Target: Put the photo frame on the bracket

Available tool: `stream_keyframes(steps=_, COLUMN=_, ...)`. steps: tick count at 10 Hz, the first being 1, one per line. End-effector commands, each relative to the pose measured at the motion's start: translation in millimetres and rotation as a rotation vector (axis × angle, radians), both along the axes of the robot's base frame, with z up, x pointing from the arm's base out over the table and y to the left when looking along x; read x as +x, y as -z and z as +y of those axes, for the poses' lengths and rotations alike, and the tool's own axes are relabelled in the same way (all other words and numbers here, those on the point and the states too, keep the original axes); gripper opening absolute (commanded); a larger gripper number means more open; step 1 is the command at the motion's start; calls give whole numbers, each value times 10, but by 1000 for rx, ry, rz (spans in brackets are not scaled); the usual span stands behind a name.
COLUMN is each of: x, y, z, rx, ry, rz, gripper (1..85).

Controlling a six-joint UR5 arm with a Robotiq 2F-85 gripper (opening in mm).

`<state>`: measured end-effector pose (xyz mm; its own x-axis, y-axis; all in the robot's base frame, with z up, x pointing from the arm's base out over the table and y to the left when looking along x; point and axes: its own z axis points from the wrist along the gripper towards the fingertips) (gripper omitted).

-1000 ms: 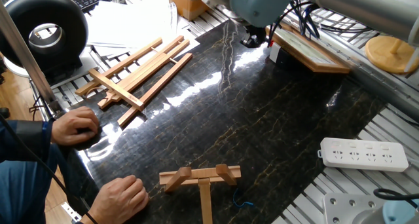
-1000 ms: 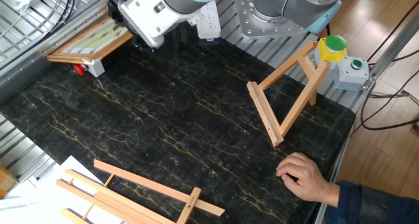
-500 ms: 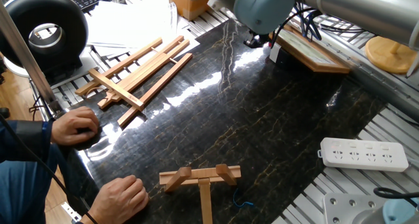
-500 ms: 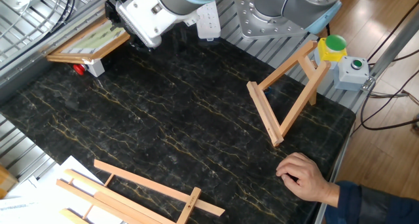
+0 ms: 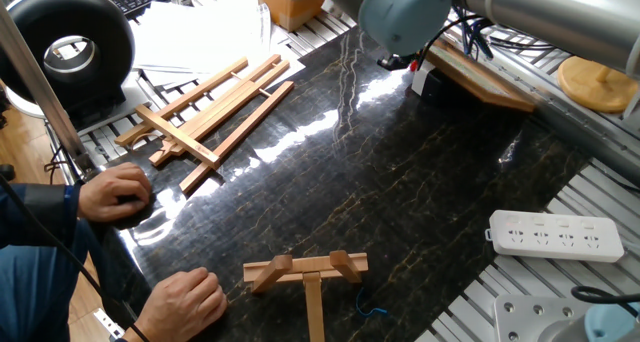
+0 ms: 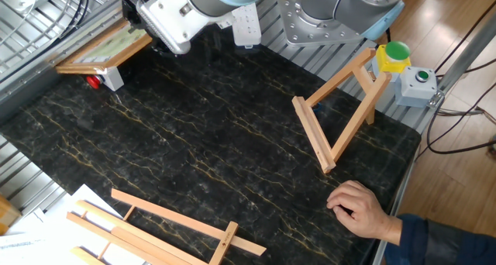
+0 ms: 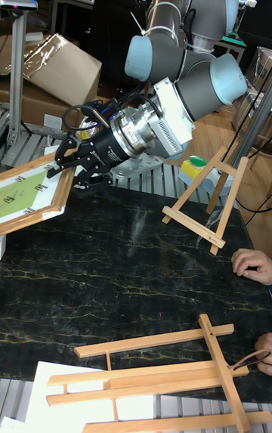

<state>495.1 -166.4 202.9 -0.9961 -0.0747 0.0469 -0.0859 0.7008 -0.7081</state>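
At the counter's left edge, the photo frame sits tilted, its right rim clamped between the closed-in fingers of the gripper (arm reaching from the right). Further right, the bracket stands upright on the dark marble, well apart.

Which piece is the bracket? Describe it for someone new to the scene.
Start at the black marble mat. The bracket stands at its edge beside the yellow-and-green button box, near a person's hand. Unlike the flat multi-slat easel, it is upright, with two splayed front legs.
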Motion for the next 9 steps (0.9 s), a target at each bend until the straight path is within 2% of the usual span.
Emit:
stream_keyframes(steps=1, x=8, y=-68, z=-96, rx=-21, ry=-16, rz=7, gripper=410)
stream_keyframes(steps=4, x=54, y=-106, z=-217, rx=-22, ry=-49, rz=7, gripper=397)
stream_keyframes(steps=6, x=71, y=-125, z=-241, rx=-16, ry=-52, rz=5, gripper=340)
stream_keyframes(steps=9, x=60, y=-162, z=-279, rx=-13, ry=-53, rz=8, gripper=307)
